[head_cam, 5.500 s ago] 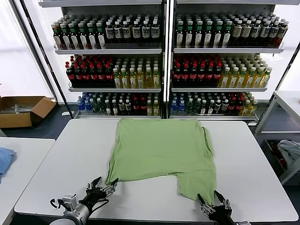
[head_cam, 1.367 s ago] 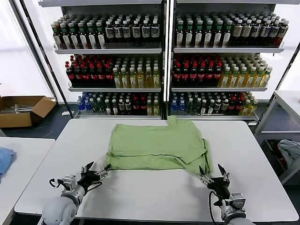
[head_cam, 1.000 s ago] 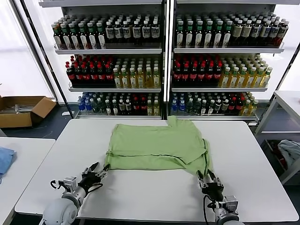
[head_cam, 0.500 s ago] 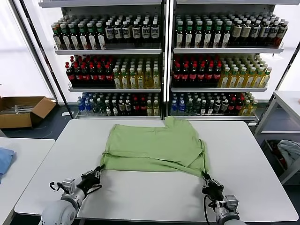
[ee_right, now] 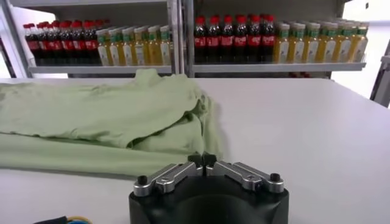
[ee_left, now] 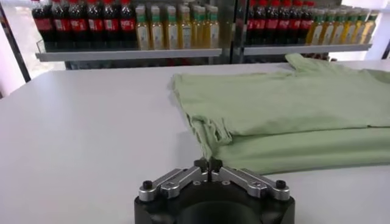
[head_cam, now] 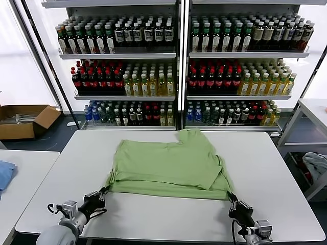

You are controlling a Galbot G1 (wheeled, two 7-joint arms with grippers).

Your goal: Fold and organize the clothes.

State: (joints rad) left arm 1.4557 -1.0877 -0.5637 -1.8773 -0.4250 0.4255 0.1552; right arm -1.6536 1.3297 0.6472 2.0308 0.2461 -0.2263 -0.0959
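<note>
Two grippers work at the near edge of a white table [head_cam: 265, 168], each pinching a front corner of a light green polo shirt [head_cam: 168, 166]. The shirt lies folded across the middle of the tabletop, a doubled layer of fabric with its near hem running roughly parallel to the table's front edge.

On the robot's left, the left gripper [head_cam: 101, 193] has its fingertips closed together on the shirt's near left corner; its wrist view shows the fingertips [ee_left: 207, 164] meeting on a narrow tip of cloth. On the robot's right, the right gripper [head_cam: 232, 198] is pressed closed on the near right corner, where the wrist view shows the pads [ee_right: 203, 159] meeting at the fabric edge.

Behind the table stand tall shelves [head_cam: 179, 53] packed with rows of bottled drinks in dark, red, yellow and clear colours. An open cardboard box [head_cam: 25, 120] sits on the floor at far left. A second white table [head_cam: 25, 178] stands at left with a blue cloth [head_cam: 5, 173] on it.
</note>
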